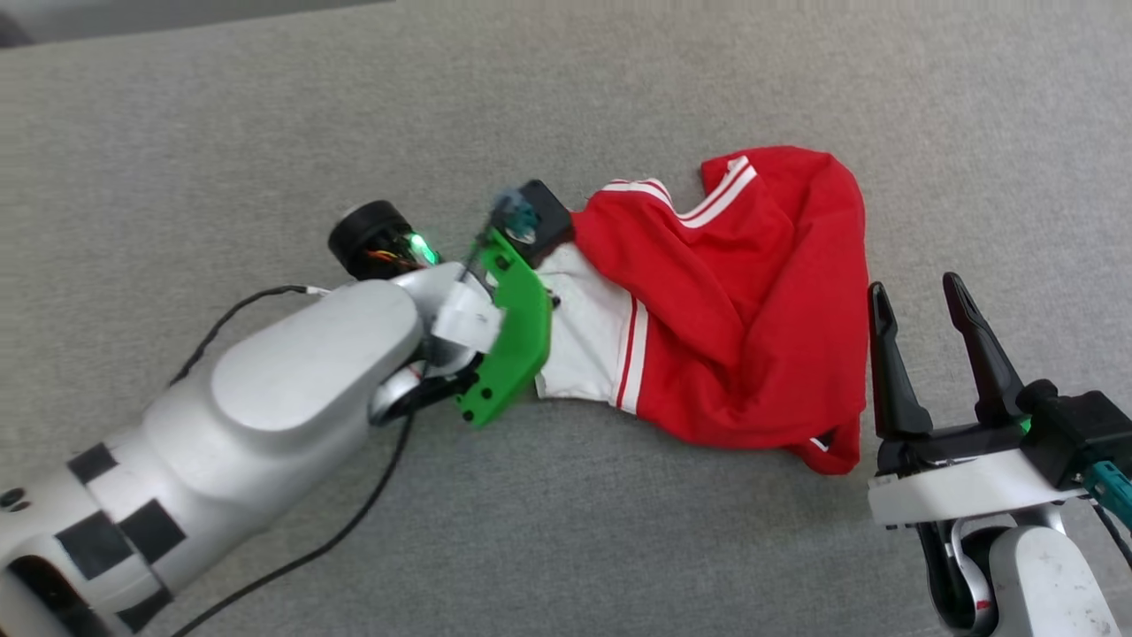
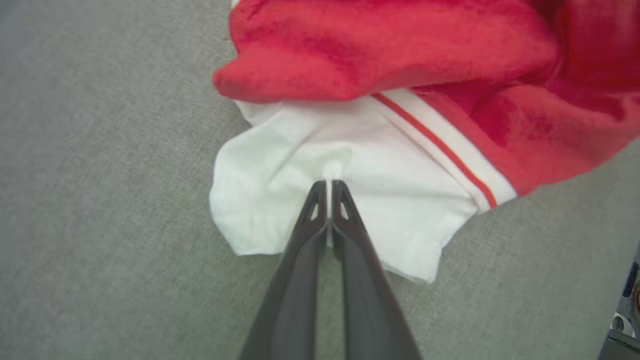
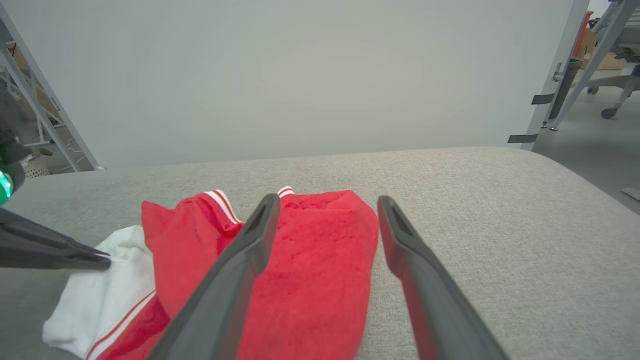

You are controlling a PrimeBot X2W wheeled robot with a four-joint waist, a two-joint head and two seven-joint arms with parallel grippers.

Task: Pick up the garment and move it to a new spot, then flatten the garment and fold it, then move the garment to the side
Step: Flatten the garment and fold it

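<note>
Grip relation: the left gripper has its fingers pressed together on a pinch of the white short sleeve. The cloth puckers at the tips, and the rest of the garment lies beyond them.
Long axis: in the head view the red jersey-style shirt runs from the held sleeve on the robot's left to a red bulk on its right.
Nearer arm: the left one is already on the cloth. The right gripper stands just beside the shirt's lower right corner without touching it, its fingers spread wide with nothing between them.
Garment position: it lies on the grey fabric-covered tabletop, near the middle and between the two arms.
Garment look: it is crumpled and doubled over itself. Red-and-white striped trim shows at the far edge and beside the sleeve, and a sliver of black shows at the near corner; the print is hidden.
Likely step: dragging the sleeve briefly across the table to spread the shirt out. It has not been flattened yet.
Risk: held by a single sleeve, the heavier red body would probably drag or swing.
</note>
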